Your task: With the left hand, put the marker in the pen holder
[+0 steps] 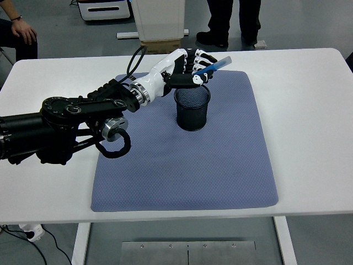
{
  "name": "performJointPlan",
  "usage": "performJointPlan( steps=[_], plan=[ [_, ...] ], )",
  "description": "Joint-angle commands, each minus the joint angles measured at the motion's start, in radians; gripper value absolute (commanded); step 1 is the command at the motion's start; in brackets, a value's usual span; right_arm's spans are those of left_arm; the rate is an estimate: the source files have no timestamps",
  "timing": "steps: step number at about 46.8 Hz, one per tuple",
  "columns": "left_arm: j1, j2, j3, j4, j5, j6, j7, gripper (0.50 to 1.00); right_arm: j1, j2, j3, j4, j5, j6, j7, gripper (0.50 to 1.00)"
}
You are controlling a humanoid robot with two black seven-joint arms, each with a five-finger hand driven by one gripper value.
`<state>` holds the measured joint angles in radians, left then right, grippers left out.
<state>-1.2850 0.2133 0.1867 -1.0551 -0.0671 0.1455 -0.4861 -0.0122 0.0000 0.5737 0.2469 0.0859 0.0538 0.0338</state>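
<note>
A white worktop [309, 110] is seen filling most of the view, and a blue-grey mat [182, 165] is laid across its middle. The black mesh pen holder [192, 108] is taken here as the landmark: it is stood upright on the far part of the mat, its open mouth facing up.

To the left of the pen holder, the black left arm [60, 121] is stretched in from the picture's left edge, with a black cable looped beside it and a white forearm section leading toward the holder. The left hand [190, 67] is held just behind and above the pen holder's far rim, its fingers curled around the blue marker [211, 67]. The marker is gripped at its lower end and is tilted, its lighter tip pointing up and to the right of the holder's mouth. It is held above the rim and is not yet inside the holder; whether it touches the rim cannot be told.

Beyond the pen holder, past the worktop's far edge, a person's dark legs and shoes [231, 19] are seen standing on the floor. Far to the left of the holder, at the picture's top corner, another person's hand [25, 32] is seen resting.
</note>
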Motion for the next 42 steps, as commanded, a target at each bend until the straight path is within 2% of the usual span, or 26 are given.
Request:
performJointPlan(
  steps=[1, 19, 22, 25, 29, 37, 40, 42],
  plan=[
    [0.013, -0.005, -0.015, 0.004, -0.006, 0.0, 0.0, 0.5, 0.0, 0.0, 0.0, 0.0, 0.0, 0.0, 0.0, 1.0],
    [0.069, -0.026, -0.064, 0.026, -0.014, 0.0, -0.022, 0.5, 0.0, 0.0, 0.0, 0.0, 0.0, 0.0, 0.0, 1.0],
    [0.075, -0.028, -0.066, 0.026, -0.014, 0.0, -0.023, 0.578, 0.0, 0.0, 0.0, 0.0, 0.0, 0.0, 0.0, 1.0],
    [0.079, -0.029, -0.066, 0.029, -0.014, 0.002, -0.023, 0.604, 0.0, 0.0, 0.0, 0.0, 0.0, 0.0, 0.0, 1.0],
    [0.082, -0.035, -0.066, 0.037, -0.022, 0.0, -0.023, 0.678, 0.0, 0.0, 0.0, 0.0, 0.0, 0.0, 0.0, 1.0],
    [0.088, -0.037, -0.066, 0.043, -0.025, 0.0, -0.028, 0.707, 0.0, 0.0, 0.0, 0.0, 0.0, 0.0, 0.0, 1.0],
    [0.088, -0.037, -0.066, 0.043, -0.025, 0.0, -0.035, 0.739, 0.0, 0.0, 0.0, 0.0, 0.0, 0.0, 0.0, 1.0],
    [0.088, -0.037, -0.067, 0.043, -0.025, 0.0, -0.035, 0.742, 0.0, 0.0, 0.0, 0.0, 0.0, 0.0, 0.0, 1.0]
  ],
)
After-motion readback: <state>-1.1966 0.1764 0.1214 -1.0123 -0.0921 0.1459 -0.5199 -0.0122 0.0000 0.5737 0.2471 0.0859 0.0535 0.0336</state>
